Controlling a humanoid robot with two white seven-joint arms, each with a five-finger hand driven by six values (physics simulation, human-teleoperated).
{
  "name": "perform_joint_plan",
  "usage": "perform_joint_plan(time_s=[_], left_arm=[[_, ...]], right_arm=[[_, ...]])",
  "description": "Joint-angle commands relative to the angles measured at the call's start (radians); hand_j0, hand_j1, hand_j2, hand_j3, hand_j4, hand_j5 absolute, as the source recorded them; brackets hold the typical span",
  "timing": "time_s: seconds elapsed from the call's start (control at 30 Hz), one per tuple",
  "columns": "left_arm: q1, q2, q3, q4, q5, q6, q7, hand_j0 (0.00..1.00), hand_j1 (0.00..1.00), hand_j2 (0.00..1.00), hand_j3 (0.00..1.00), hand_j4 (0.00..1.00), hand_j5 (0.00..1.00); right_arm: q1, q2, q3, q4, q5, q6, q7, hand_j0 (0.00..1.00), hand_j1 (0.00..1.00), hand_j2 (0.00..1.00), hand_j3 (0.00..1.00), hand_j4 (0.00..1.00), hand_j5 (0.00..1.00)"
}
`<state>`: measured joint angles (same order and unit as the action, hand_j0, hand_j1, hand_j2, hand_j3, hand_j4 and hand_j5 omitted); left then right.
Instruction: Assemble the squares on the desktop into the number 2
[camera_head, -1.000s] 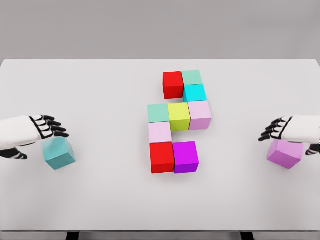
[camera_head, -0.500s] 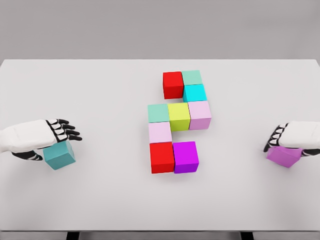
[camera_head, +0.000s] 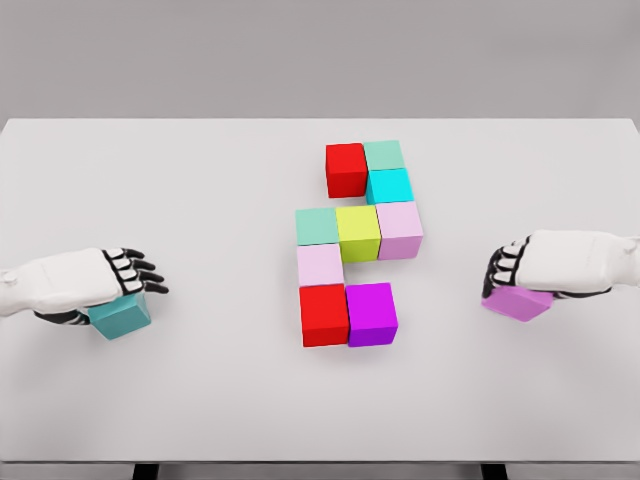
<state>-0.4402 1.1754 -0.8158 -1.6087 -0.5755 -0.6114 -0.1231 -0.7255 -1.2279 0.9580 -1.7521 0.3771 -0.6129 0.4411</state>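
Observation:
Several coloured cubes stand joined in the middle of the white table (camera_head: 200, 180): a red cube (camera_head: 346, 170) and a mint cube (camera_head: 383, 154) on top, a cyan cube (camera_head: 389, 185) below, a row with a yellow cube (camera_head: 358, 233), then a pale pink cube (camera_head: 320, 265), a second red cube (camera_head: 324, 314) and a magenta cube (camera_head: 371, 313). My left hand (camera_head: 135, 278) lies flat over a loose teal cube (camera_head: 122, 313), fingers stretched out past it. My right hand (camera_head: 505, 270) is curled over a violet cube (camera_head: 515, 302) right of the group.
The table's front edge runs along the bottom of the view, with dark legs just showing below it. Bare white surface lies between each hand and the central group of cubes.
My right hand closed on the violet cube and carried it left toward the group. My left hand came down over the teal cube, which stayed in place.

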Motion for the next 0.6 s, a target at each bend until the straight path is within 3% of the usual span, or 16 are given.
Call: perform_joint_plan(time_s=[0.0,0.07,0.13,0.27,0.3,0.33,0.57], left_arm=[[0.0,-0.007,0.0,0.003,-0.02,0.001,0.0,0.84,0.84,0.84,0.84,0.84,0.84],[-0.002,-0.007,0.0,0.001,-0.032,0.001,0.0,0.62,0.62,0.62,0.62,0.62,0.62],[-0.005,-0.005,0.0,0.001,-0.032,0.001,0.0,0.55,0.55,0.55,0.55,0.55,0.55],[-0.012,-0.005,0.006,0.004,-0.032,0.001,0.0,0.56,0.56,0.56,0.56,0.56,0.56],[-0.028,-0.007,0.006,0.006,-0.032,0.001,0.0,0.56,0.56,0.56,0.56,0.56,0.56],[-0.043,-0.008,0.006,0.012,-0.032,0.001,0.0,0.56,0.56,0.56,0.56,0.56,0.56],[-0.114,-0.076,0.004,0.099,-0.034,0.001,0.0,0.56,0.56,0.56,0.56,0.56,0.56]], right_arm=[[0.0,0.044,-0.002,-0.014,-0.015,0.002,-0.002,0.56,0.56,0.56,0.56,0.56,0.56],[-0.003,0.076,0.001,-0.014,-0.02,0.002,-0.002,0.56,0.56,0.56,0.56,0.56,0.56],[-0.003,0.09,0.002,-0.014,-0.021,0.002,-0.004,0.56,0.56,0.56,0.56,0.56,0.56],[0.0,0.097,0.007,-0.014,-0.021,0.002,-0.002,0.61,0.61,0.61,0.61,0.61,0.61],[0.0,0.096,0.008,-0.014,-0.021,0.002,-0.002,0.77,0.77,0.77,0.77,0.77,0.77],[0.001,0.094,0.008,-0.014,-0.021,0.002,-0.004,0.99,0.99,0.99,0.99,0.99,0.99],[0.0,0.064,-0.004,-0.014,-0.052,0.002,-0.009,1.0,1.0,1.0,1.0,1.0,1.0]])
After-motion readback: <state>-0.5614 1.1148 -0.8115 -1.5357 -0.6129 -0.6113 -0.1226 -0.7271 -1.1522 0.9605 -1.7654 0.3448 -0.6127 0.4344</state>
